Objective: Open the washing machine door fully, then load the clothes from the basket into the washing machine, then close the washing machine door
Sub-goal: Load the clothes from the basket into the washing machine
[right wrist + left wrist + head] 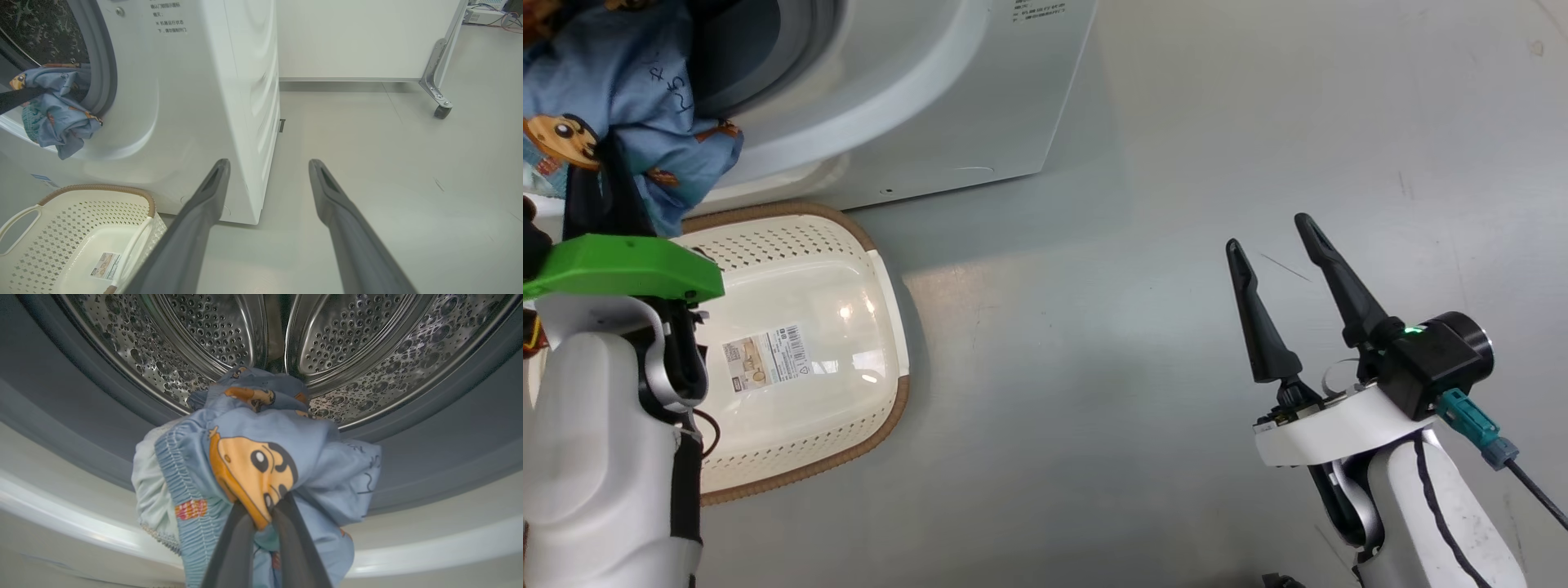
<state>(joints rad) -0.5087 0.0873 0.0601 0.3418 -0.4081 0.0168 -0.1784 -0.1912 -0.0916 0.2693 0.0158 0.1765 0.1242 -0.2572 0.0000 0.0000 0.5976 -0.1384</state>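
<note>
clothes bundle held at the machine's mouth

washing machine (196,102) stands white on the grey floor (1176,327). through its round mouth i see the grey rubber ring (61,396) and the perforated steel drum (347,347). the basket (792,233) sits on the floor just in front of the machine, below the mouth, with a paper label (766,357) lying flat on its bottom. the clothes (253,457) are a bunched light blue bundle printed with orange-brown figures. the bundle hangs at the lower lip of the mouth, over the rubber ring, its far end reaching toward the drum. my left tool (263,508) is clamped almost together, pinching a fold of that bundle between its fingers. my right tool (1267,230) is off to the right above bare floor, well apart from the basket and machine, fingers spread wide and holding nothing.
</note>
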